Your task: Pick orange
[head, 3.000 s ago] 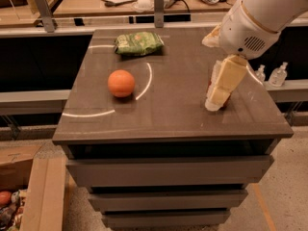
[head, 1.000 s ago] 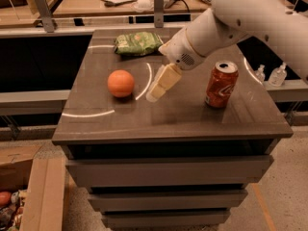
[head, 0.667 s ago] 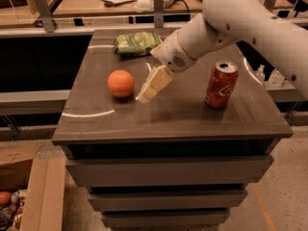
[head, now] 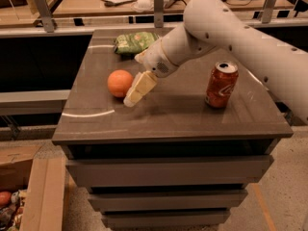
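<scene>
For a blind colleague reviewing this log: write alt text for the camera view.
The pincer of a white robot arm hangs low over a dark tabletop, close beside an orange. A red soda can stands apart from both, and a green snack bag lies at the back.

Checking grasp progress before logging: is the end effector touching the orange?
Cannot tell. In the camera view the end effector sits right beside the orange, their outlines meeting, with neither a gap nor contact plainly shown.
</scene>
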You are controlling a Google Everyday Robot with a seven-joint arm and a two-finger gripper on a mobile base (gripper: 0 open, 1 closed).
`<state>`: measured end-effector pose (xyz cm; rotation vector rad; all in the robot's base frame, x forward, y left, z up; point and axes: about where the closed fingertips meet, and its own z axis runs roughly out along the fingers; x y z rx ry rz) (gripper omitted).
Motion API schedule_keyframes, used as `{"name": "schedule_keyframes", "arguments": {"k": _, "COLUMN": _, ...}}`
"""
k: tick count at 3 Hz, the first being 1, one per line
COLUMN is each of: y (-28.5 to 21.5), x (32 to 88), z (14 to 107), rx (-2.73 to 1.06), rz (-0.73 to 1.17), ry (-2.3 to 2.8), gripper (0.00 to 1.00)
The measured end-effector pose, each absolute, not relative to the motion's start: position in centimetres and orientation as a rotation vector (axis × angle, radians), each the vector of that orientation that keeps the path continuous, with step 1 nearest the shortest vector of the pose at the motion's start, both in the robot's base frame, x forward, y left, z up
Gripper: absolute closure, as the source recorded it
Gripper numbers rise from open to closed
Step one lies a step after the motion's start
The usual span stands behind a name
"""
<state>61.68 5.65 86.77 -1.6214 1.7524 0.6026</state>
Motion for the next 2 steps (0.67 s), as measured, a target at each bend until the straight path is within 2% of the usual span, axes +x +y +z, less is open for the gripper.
{"name": "schedule_keyframes", "arguments": {"k": 2, "y": 9.0, "x": 62.2, "z": 85.5, "rx": -1.647, "rz": 0.681, "ry": 1.708, "gripper": 0.00}}
